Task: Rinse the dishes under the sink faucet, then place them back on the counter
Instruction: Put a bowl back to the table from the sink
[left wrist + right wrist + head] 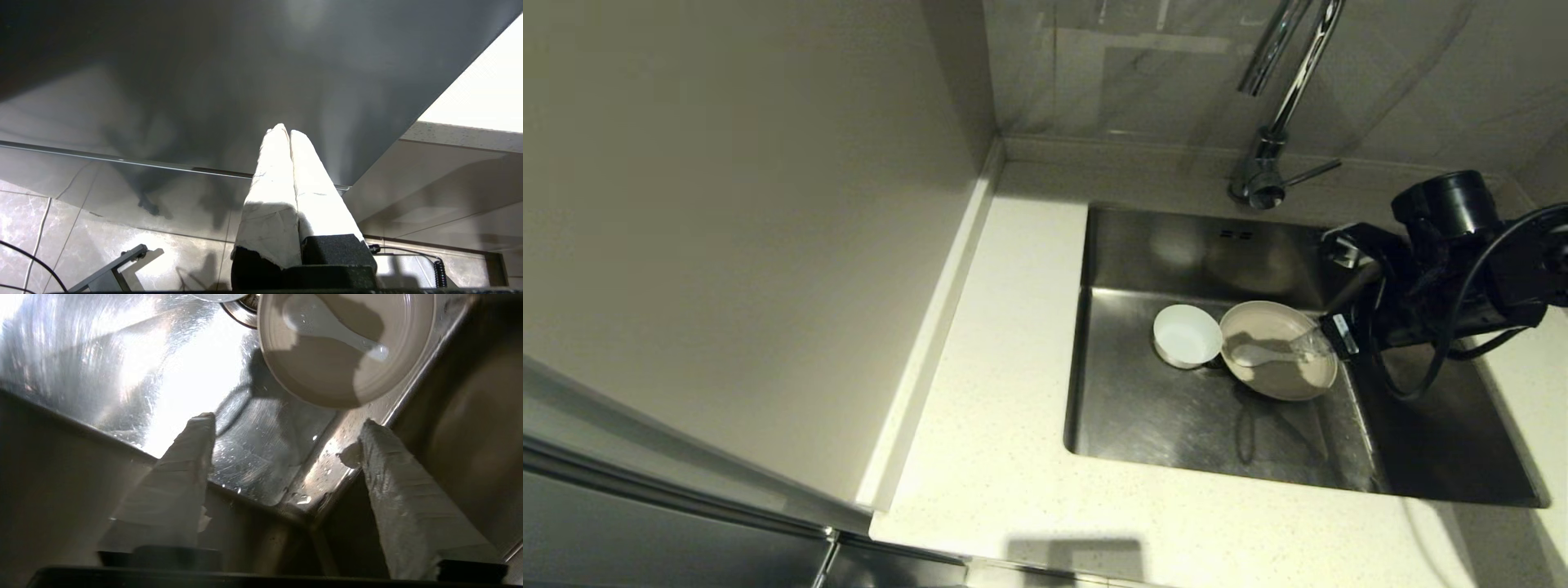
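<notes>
The left gripper (286, 134), clenched on nothing, hangs parked below the table (996, 425). Inside the sink (1176, 425), the bowl (1186, 335) touches the plate (1278, 349), which carries the spoon (1262, 354), likely staged near the faucet (1270, 122) for rinsing. The right gripper (286, 433) hovers released by the sink's right wall, beside the plate.

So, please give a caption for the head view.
Open right gripper beside spoon on plate in sink.
</notes>
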